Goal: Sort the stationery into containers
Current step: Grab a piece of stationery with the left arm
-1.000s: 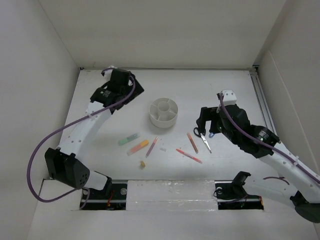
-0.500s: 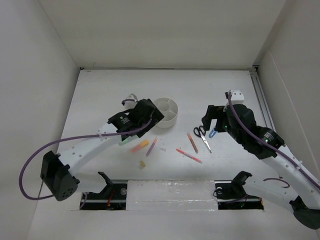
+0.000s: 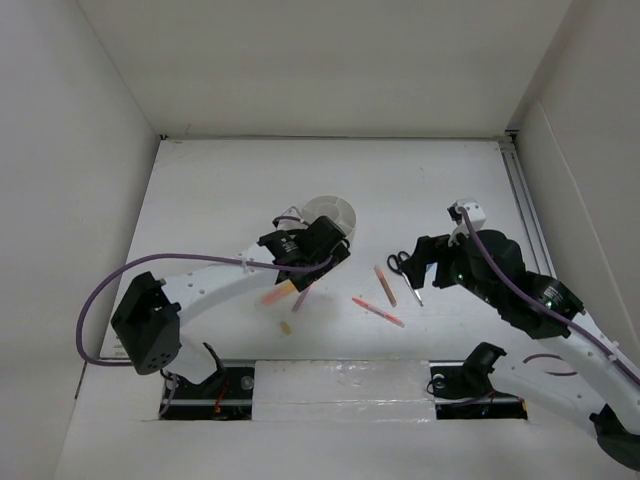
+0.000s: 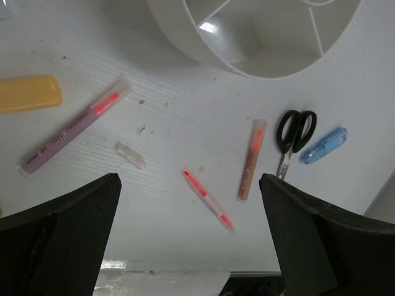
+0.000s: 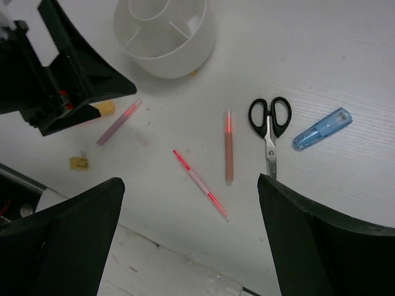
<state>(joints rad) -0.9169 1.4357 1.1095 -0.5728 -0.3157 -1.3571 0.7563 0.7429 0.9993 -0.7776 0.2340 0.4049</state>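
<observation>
The left arm has swung in from the far left of the table and now reaches low across to the middle, its left gripper (image 3: 318,250) hanging just in front of the white organizer (image 3: 335,212) with the fingers spread wide and nothing between them. The right arm has eased a little nearer. It is bent at the elbow, and the right gripper (image 3: 425,265) points down beside the black-handled scissors (image 3: 402,268), its fingers also wide apart and empty.

All the stationery in view lies on the table (image 3: 220,190), outside the organizer. The orange highlighter (image 4: 28,94) and a purple-barrelled pen (image 4: 77,132) lie at the left, with a small clear cap (image 4: 131,155) near the pen. A thin red pen (image 4: 207,198) and a brownish-orange pen (image 4: 250,160) lie further right. The scissors lie just beyond these, and the blue highlighter (image 4: 323,145) is just beside their handles. The yellowish eraser bit (image 3: 286,327) sits apart, toward the near edge.
</observation>
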